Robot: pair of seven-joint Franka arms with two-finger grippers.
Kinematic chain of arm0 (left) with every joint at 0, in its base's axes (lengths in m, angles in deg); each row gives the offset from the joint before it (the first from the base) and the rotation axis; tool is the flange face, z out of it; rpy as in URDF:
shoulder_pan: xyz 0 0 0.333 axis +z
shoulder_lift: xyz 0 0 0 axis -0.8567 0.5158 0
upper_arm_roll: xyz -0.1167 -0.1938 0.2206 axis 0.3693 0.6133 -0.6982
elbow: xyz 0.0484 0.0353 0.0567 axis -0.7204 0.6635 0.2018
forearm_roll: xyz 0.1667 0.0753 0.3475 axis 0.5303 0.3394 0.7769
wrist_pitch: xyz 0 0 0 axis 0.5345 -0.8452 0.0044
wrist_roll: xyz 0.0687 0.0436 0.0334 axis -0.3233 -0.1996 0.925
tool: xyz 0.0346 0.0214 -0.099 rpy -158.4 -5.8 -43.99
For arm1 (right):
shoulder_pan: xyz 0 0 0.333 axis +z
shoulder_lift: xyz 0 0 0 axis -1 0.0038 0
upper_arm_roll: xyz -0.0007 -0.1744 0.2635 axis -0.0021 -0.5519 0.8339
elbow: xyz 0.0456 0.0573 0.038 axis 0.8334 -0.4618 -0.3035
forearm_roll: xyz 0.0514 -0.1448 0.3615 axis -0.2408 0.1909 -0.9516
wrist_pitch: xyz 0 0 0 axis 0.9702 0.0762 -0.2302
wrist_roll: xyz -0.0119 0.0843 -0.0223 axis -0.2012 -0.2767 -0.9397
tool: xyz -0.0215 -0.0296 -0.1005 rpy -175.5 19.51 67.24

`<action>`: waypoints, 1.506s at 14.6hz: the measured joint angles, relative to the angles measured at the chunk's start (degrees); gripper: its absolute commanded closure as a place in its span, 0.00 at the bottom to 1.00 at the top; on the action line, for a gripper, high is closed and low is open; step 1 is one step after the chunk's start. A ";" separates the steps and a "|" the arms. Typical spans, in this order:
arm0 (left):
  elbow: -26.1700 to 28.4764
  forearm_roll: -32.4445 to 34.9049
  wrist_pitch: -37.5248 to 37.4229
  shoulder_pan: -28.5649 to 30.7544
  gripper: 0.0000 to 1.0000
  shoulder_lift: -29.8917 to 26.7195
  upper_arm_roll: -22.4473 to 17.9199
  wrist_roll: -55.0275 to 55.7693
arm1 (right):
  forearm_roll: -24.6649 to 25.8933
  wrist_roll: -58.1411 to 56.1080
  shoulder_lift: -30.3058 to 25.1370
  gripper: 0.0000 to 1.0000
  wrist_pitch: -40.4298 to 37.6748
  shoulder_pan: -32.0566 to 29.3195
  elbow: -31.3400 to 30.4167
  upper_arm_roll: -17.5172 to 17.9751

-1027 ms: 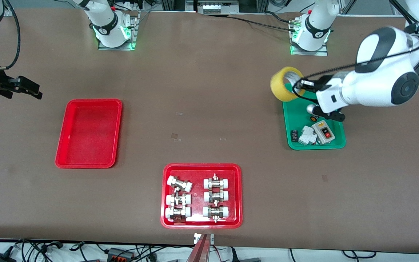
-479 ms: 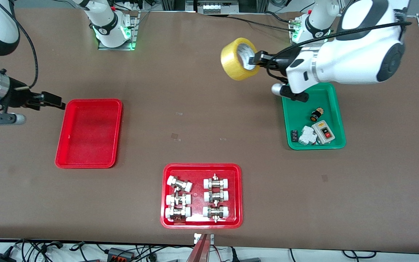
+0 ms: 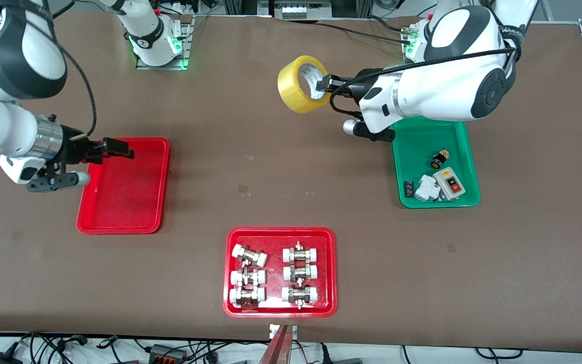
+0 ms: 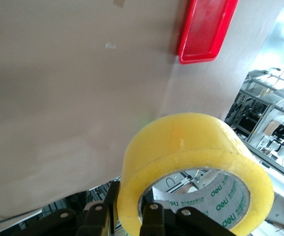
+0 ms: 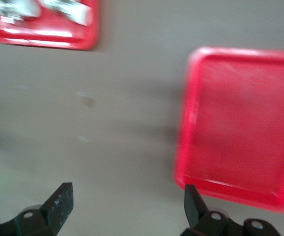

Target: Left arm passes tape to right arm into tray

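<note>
My left gripper point(image 3: 327, 82) is shut on the wall of the yellowish tape roll point(image 3: 302, 84) and holds it in the air over the bare table, between the green tray and the table's middle. In the left wrist view the tape point(image 4: 191, 152) is at the lower right, one finger inside its pale core and one outside. My right gripper point(image 3: 119, 150) is open and empty, over the plain red tray point(image 3: 119, 222) at the right arm's end of the table. In the right wrist view its fingers point(image 5: 58, 200) stand wide apart, with the red tray point(image 5: 240, 142) to one side.
A second red tray point(image 3: 230, 273) with several white-capped metal fittings lies near the front camera. A green tray point(image 3: 412, 151) under the left arm holds a switch box and small parts.
My left arm has lifted the tape off the green tray and carried it toward the table's middle. My right arm has swung in from the table's end to over the plain red tray.
</note>
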 measured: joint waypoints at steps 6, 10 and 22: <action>-1.57 0.14 4.53 -2.69 0.94 1.94 -0.01 0.19 | -18.83 7.91 0.50 0.00 0.94 9.12 4.51 0.60; -1.73 0.15 5.27 -3.22 0.94 2.01 -0.14 0.26 | -20.09 21.25 1.48 0.00 2.14 13.98 8.35 0.66; -1.87 0.16 5.28 -3.17 0.94 2.01 -0.20 0.26 | -22.46 33.07 3.25 0.00 7.32 22.64 11.51 0.70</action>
